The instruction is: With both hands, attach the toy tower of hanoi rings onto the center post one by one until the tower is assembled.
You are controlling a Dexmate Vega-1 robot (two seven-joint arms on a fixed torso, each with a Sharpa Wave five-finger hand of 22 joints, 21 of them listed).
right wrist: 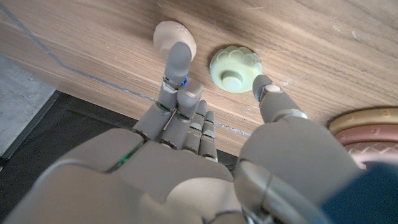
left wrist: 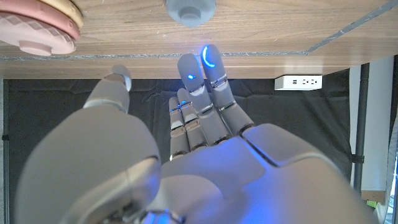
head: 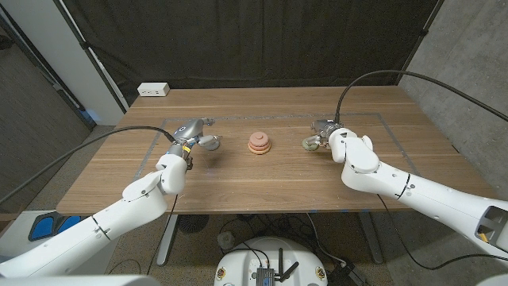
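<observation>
Fingers spread and empty, the left hand (head: 190,135) waits beside a grey piece (head: 211,143). The stacked tower (head: 259,143) stands at the table's (head: 238,187) middle. The right hand (head: 327,137), apart too, nears a pale green knobbed cap (right wrist: 234,69); probably light, rigid, slippery, best pinched by its rim.

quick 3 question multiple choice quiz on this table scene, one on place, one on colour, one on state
1. Where does the ring stack stand?
A. table middle
B. far left corner
C. near edge

2. What colour is the piece by the right hand?
A. black
B. pale green
C. bright red

3. The left hand is
A. holding the stack
B. open, holding nothing
C. gripping a cable

Answers: 1 A, the head view shows it centred between the arms. 2 B, the right wrist view shows it pale green. 3 B, its fingers are apart and bare.
</observation>
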